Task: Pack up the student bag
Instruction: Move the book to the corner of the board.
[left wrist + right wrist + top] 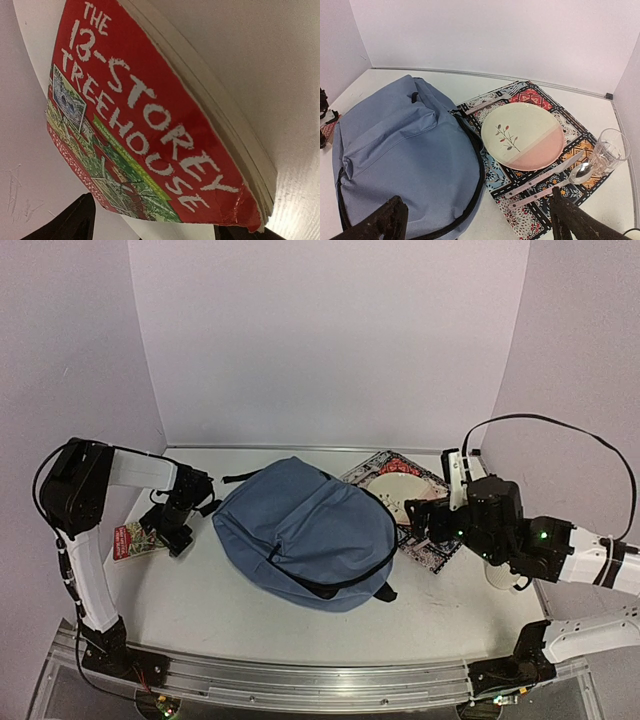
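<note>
1. One grey-blue student bag [305,535] lies flat at the middle of the table [200,590]. Its long axis runs from far-left to near-right, with the black handle at the far end. A black zipper line curves along its right and near edge.
2. Just off the bag's left edge, my left pincer [172,525] hangs low with its fingers spread. I judge that it clamps nothing.
3. Further left of the bag, beyond that pincer, lies a red paperback book [135,540]. Its cover fills my left wrist view, stretching away ahead of the fingertips.
4. Off the bag's right edge, my right pincer [420,520] hovers with jaws wide and empty, looking across the zippered flank.
5. Also right of the bag is a patterned placemat [532,95] carrying a plate [522,135], with a glass [610,150] beside it. One corner of the mat appears tucked under the bag.
6. My reading is that the book sits on the side of the bag away from the zipper. My left arm is nearer the book and my right arm is nearer the opening. I cannot tell whether that zipper is undone.
</note>
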